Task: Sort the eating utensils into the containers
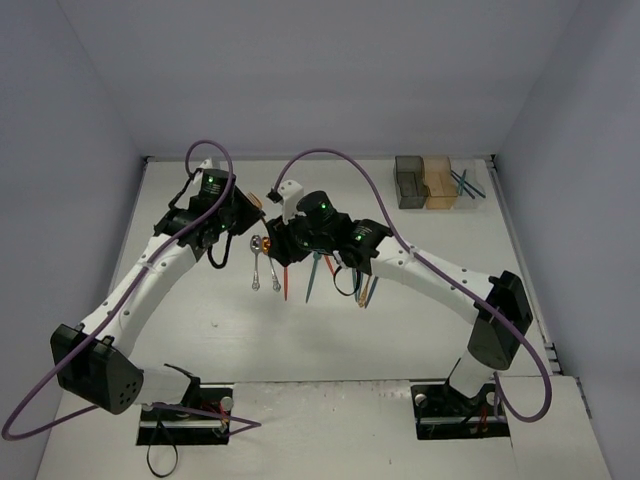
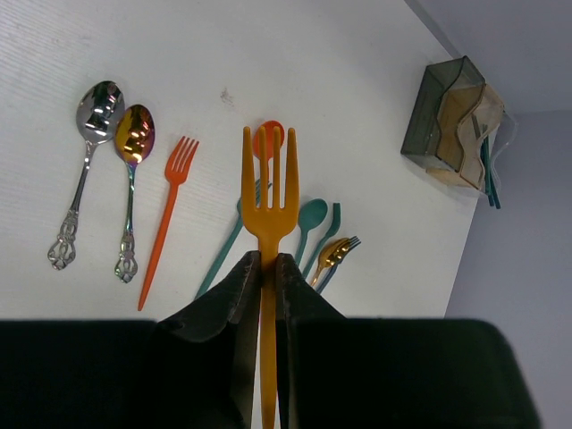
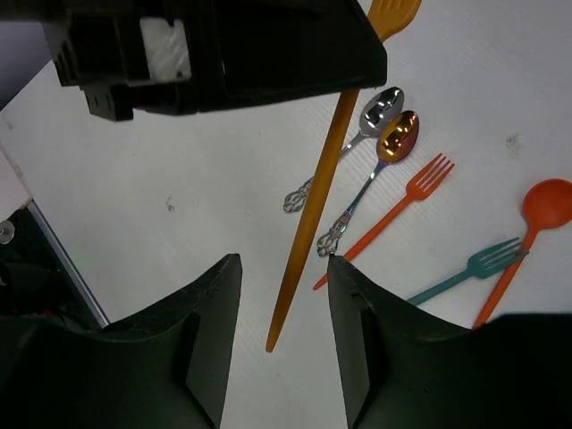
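My left gripper [image 2: 266,259] is shut on the handle of an amber-orange fork [image 2: 268,192], held above the table with its tines pointing away. In the right wrist view the same fork's handle [image 3: 315,214] hangs down between the jaws of my right gripper [image 3: 284,268], which stand open on either side without touching it. Both grippers meet over the table's middle [image 1: 272,215]. Below lie a silver spoon [image 2: 89,161], a gold spoon [image 2: 132,170], a thin orange fork [image 2: 168,214], an orange spoon [image 3: 545,206] and teal utensils [image 2: 308,223].
The containers stand at the far right: dark grey [image 1: 410,181], orange-tan [image 1: 438,181] and a clear one [image 1: 463,183] with teal sticks in it. A small gold spoon [image 2: 335,255] lies by the teal pieces. Purple cables [image 1: 330,155] arc over both arms.
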Robot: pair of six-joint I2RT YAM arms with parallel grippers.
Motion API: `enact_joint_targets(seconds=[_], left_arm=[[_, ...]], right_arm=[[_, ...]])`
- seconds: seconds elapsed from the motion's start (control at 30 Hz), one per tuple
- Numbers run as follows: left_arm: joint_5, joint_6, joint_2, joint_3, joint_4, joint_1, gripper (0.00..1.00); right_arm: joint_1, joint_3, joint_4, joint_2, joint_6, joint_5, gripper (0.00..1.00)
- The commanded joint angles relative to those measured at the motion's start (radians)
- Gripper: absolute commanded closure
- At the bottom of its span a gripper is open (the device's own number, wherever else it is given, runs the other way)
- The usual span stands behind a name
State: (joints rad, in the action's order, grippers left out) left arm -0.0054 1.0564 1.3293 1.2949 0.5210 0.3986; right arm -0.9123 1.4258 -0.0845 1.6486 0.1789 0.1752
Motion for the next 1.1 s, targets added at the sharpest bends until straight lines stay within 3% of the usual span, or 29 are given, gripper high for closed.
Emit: enact_joint_targets(seconds=[0.0,0.1,0.27,0.37,0.47,0.6,0.73,0.9,1.07], left_arm=[[-0.04,0.017,-0.034,0.014,-0.043,0.026,1.0],[-0.044,0.017,-0.028,0.016,-0.044,0.037,1.0],[-0.049,0.007,-0.024,0.009,-0.045,0.042,0.98],[-0.058,-0.01,-0.032,0.004,-0.045,0.042,0.72],[-0.084,-0.048,-0.046,-0.006,-0.04,0.042,0.39],[-0.13,-0.122,-0.084,-0.022,-0.021,0.04,0.25],[-0.197,-0.256,-0.129,-0.035,0.014,0.039,0.22],[-0.175,-0.513,-0.178,-0.127,0.03,0.036,0.22],[-0.176,-0.585,-0.238,-0.256,0.044,0.03,0.22]], right_arm=[[-0.007,0.034,0.106,-0.009,0.016,-0.049,0.82],[-0.007,0.02,0.109,-0.023,0.017,-0.074,1.0],[-0.001,-0.009,0.109,-0.042,0.016,-0.113,1.0],[0.009,-0.037,0.106,-0.059,0.02,-0.123,1.0],[0.043,-0.083,0.106,-0.088,0.033,-0.135,1.0],[0.113,-0.138,0.092,-0.124,0.046,-0.126,1.0],[0.277,-0.182,0.025,-0.165,0.028,-0.137,1.0],[0.506,-0.17,-0.052,-0.159,-0.032,-0.151,1.0],[0.692,-0.089,-0.084,-0.076,-0.087,-0.172,1.0]])
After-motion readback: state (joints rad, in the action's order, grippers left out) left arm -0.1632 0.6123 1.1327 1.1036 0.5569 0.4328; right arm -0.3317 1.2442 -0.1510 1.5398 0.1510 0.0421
